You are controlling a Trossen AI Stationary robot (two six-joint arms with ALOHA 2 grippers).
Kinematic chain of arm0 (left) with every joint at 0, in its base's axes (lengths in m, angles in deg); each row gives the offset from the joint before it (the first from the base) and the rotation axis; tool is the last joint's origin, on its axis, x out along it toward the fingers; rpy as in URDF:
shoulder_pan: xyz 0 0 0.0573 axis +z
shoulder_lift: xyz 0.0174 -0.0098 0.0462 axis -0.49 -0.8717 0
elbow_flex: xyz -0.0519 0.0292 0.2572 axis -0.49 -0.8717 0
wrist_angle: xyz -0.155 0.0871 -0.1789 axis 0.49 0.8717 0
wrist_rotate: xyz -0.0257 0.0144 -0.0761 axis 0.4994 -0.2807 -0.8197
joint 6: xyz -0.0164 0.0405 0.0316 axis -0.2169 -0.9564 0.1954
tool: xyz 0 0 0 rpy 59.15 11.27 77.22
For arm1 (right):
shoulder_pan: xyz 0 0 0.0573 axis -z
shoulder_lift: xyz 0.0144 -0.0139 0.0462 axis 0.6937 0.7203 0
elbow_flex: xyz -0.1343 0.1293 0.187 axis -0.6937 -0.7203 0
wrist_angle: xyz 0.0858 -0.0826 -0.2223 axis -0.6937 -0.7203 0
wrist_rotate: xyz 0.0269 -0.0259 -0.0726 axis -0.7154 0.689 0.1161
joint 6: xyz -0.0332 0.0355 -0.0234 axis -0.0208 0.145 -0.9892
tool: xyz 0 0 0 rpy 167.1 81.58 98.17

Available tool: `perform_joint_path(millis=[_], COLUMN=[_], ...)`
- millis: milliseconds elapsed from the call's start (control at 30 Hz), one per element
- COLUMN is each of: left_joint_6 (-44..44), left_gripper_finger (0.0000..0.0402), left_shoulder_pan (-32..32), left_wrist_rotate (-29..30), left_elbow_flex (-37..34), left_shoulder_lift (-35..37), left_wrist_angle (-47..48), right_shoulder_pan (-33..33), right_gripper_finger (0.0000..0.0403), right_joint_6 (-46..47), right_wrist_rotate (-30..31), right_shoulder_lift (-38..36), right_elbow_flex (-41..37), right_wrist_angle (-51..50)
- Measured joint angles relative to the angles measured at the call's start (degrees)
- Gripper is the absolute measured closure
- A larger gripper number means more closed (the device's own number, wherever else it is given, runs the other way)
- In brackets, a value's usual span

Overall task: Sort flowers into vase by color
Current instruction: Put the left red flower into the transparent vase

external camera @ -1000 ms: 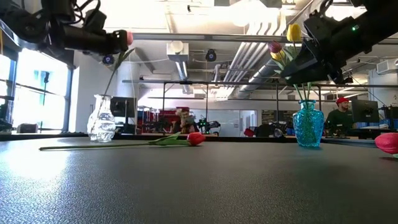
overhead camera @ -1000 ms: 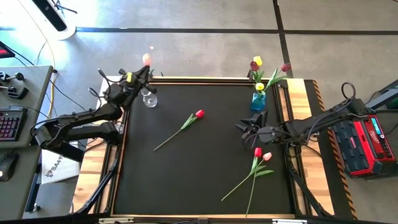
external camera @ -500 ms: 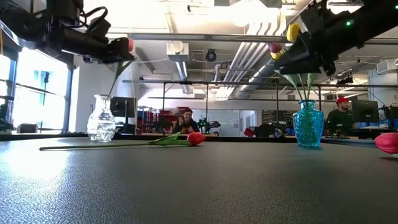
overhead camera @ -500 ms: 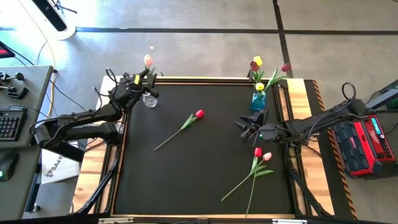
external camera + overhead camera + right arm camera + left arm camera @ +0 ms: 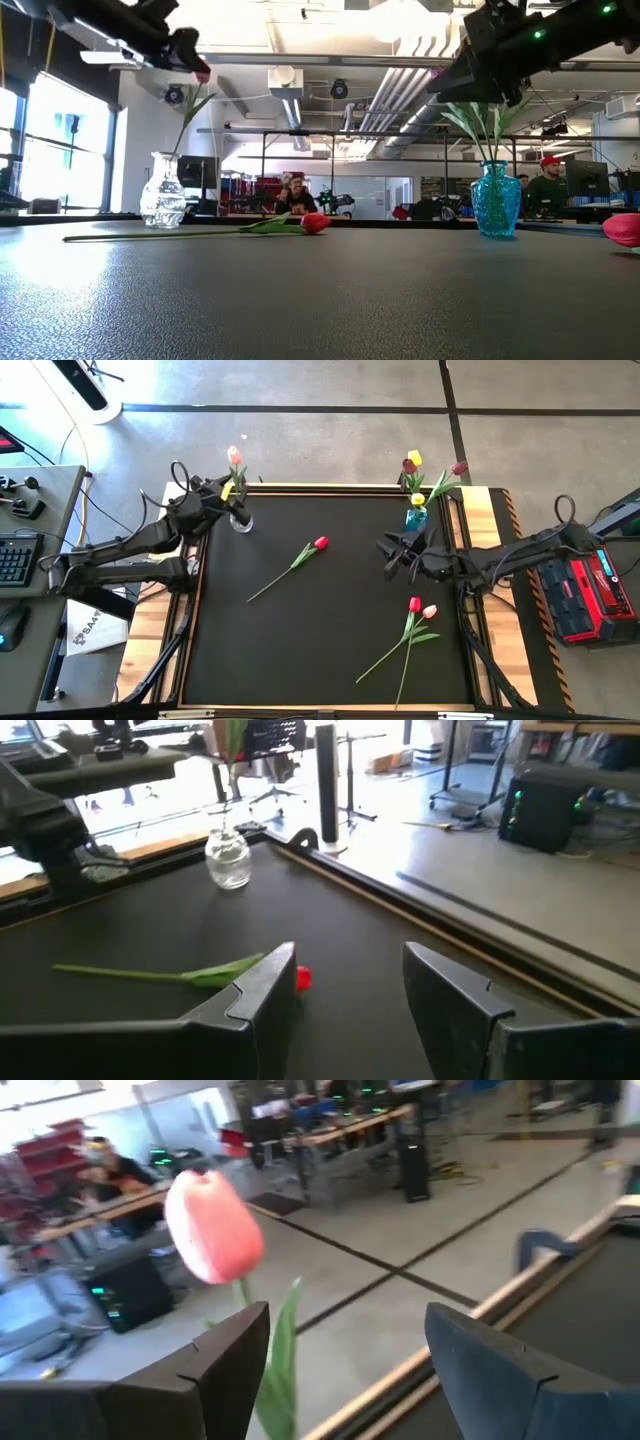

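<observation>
A pink tulip stands with its stem in the clear glass vase at the mat's far left corner. My left gripper is open, level with the stem just below the head; the stem and a leaf stand close to one finger, and I see no touch. A blue vase at the far right holds yellow, maroon and red tulips. One red tulip lies mid-mat. A red and a pink tulip lie at the right. My right gripper hovers open near the blue vase.
The black mat has a raised wooden frame along its far edge. A keyboard and gear sit on a side desk to the left, and a red case to the right. People sit at desks in the room behind.
My left gripper has opened and let go of the pink tulip, then risen a little; the tulip stays upright in the clear vase. My right gripper has moved up and slightly toward the far edge, keeping its fingers as they were.
</observation>
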Motion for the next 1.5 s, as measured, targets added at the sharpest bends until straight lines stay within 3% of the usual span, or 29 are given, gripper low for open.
perform_joint_path(millis=[100,233,367,633,1067,1500], left_joint_6=[2.7,3.2,4.5,10.8,22.9,25.8], left_gripper_finger=[0.0145,0.0147,0.0152,0.0156,0.0156,0.0156], left_shoulder_pan=[-3.9,-8.9,-13.9,-21.3,-23.3,-22.9], left_wrist_rotate=[-1.0,-10.3,-14.0,-13.8,-14.8,-14.1], left_elbow_flex=[1.8,2.1,2.1,2.1,2.1,2.0], left_shoulder_lift=[0.6,0.1,-3.0,-15.7,-38.7,-51.7], left_wrist_angle=[4.3,6.2,9.2,9.4,3.2,-2.5], right_shoulder_pan=[1.5,3.5,5.4,8.5,13.2,14.7], right_gripper_finger=[0.0231,0.0231,0.0231,0.0231,0.0231,0.0231], right_joint_6=[-1.6,-5.2,-10.1,-12.8,-8.9,-5.3], right_wrist_rotate=[0.0,0.0,-0.6,-13.7,-12.9,-12.9], right_shoulder_lift=[0.0,0.0,0.0,0.0,0.0,0.0], right_elbow_flex=[0.0,0.0,0.0,0.0,0.0,0.0], right_wrist_angle=[1.0,3.5,8.8,15.5,16.1,17.2])
